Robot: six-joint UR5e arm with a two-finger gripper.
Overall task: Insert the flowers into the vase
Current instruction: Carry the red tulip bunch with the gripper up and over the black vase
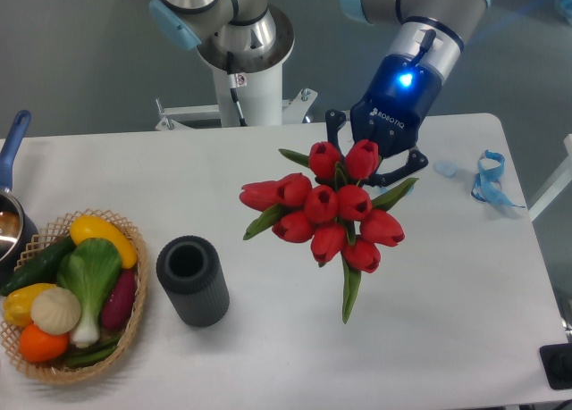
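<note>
Above the tabletop [268, 173], my jaws are gripping the flowers [329, 212] tight; I am needing to centre their stems over the vase [191, 280] mouth before lowering.

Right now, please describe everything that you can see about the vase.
The vase is a short dark grey cylinder with a ribbed side and a round open mouth, dark inside with nothing showing in it. It looks matte, like rubber or plastic. It stands upright on the white table, beside the wicker basket but apart from it. The flowers are off to its right.
</note>
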